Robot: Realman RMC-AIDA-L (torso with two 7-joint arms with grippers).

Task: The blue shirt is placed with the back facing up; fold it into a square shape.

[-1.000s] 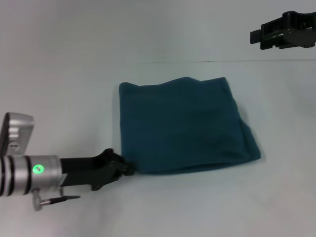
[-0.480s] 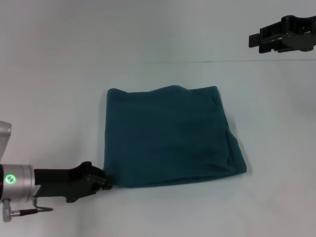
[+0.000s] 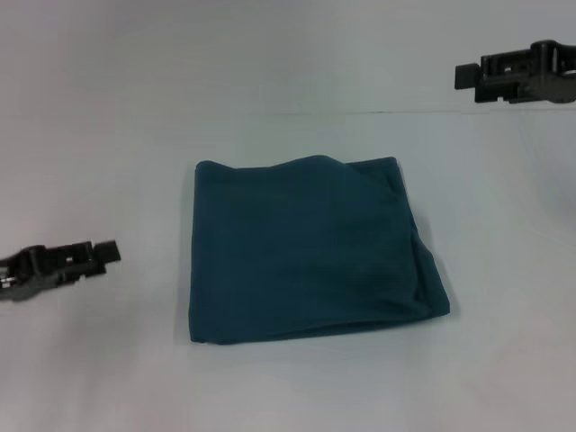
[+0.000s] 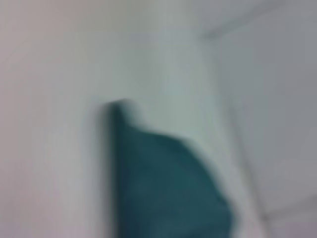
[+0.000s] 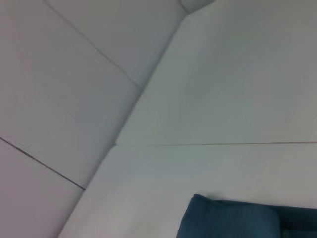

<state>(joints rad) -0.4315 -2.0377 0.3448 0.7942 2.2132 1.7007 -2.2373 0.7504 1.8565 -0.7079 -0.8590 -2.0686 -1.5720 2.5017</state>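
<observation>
- The blue shirt [image 3: 310, 249] lies folded into a rough square at the middle of the pale table [image 3: 108, 162]; its far edge is wavy, and layered edges show along its right side
- The left gripper [image 3: 106, 251] is at the near left, apart from the shirt and holding nothing; whether its fingers are parted or closed cannot be told
- The right gripper [image 3: 466, 75] is at the far right, well apart from the shirt; its fingers are likewise unclear
- The left wrist view is blurred, showing probably a corner of the shirt [image 4: 163, 183]
</observation>
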